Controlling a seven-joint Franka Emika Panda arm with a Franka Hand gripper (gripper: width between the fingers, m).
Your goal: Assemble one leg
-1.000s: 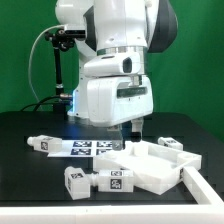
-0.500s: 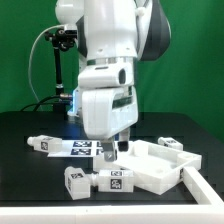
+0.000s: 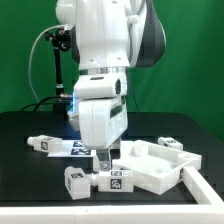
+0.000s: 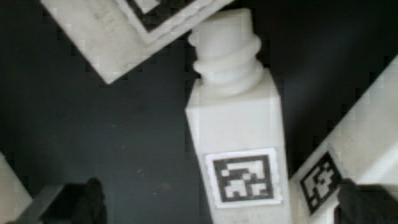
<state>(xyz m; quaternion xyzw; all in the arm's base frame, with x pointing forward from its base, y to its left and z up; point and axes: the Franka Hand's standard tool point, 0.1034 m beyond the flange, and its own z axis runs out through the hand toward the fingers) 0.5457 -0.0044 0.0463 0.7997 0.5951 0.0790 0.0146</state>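
Arm: the white Panda arm point(image 3: 100, 100) is reaching down over the black worktop point(image 3: 30, 175), its wrist hanging low just in front of the marker board point(image 3: 85, 148).
Fingers: the fingers point(image 4: 71, 203) are standing spread, one dark tip showing on each side of the leg in the wrist view; they are gripping nothing.
Leg: the leg point(image 4: 237, 120) is lying flat on the worktop between the spread fingers, tag facing up and its ribbed round end pointing toward another tagged post. In the exterior view, this is the post at the front against the panel's edge.
Neighbour: a white tagged part point(image 4: 329, 170) is lying just beside the leg.
Panel: the large rimmed panel point(image 3: 155, 165) is resting on the worktop toward the exterior view's right, close to the fingers.
Other posts: one tagged post is lying at the front, toward the exterior view's left; another point(image 3: 40, 143) is lying by the marker board's left end, and one more point(image 3: 168, 144) behind the panel.
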